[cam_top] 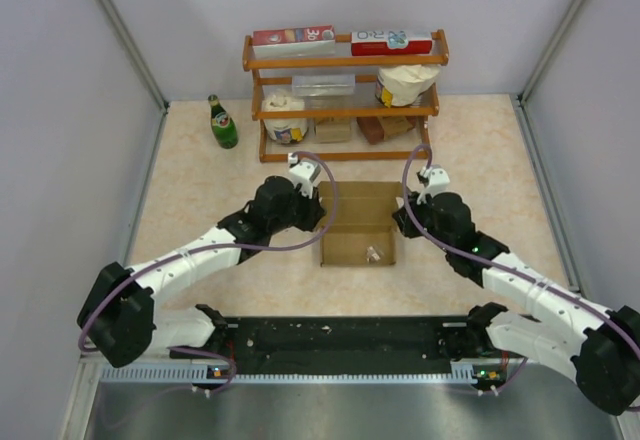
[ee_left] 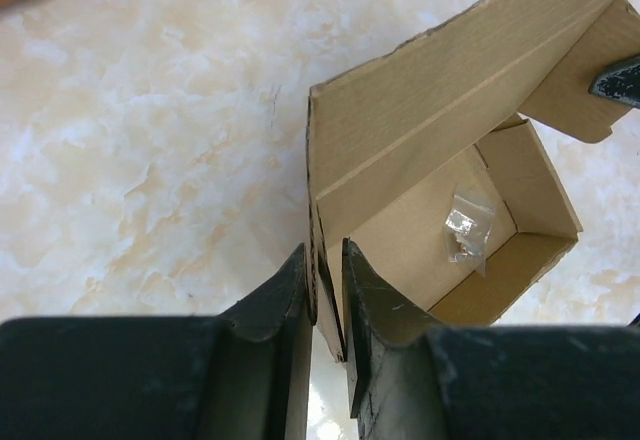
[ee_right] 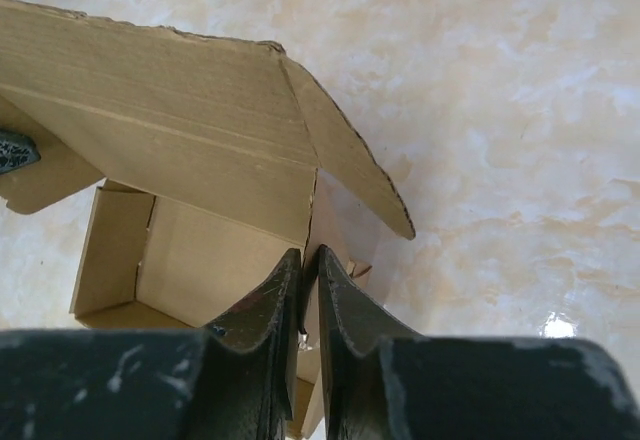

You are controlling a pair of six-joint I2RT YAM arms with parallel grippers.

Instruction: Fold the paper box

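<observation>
**Both arms at the open box, mid-counter**

The beige marble-patterned counter (cam_top: 200, 160) spreads between pale walls. At its far edge stands a three-tier wooden shelf rack (cam_top: 345, 60), with red-and-white printed cartons (cam_top: 293, 36) lying on top.

The plain kraft-brown cardboard paper box (cam_top: 350, 210) sits at the middle of the counter, between the two arms and in front of the rack. Its tray is open upward. Its wide lid panel is raised at the far side and leans over the tray, with side flaps hanging loose.

The left fingers (ee_left: 285, 300) straddle the raised lid's left side flap with only a narrow gap. I cannot tell whether they press the flap. The right fingers (ee_right: 275, 300) are almost together, pinching the right wall nearer its far end.

A green glass bottle (cam_top: 222, 123) stands upright left of the rack, well apart from the box.

A small clear plastic bag (ee_left: 468, 225) lies on the tray floor.
</observation>
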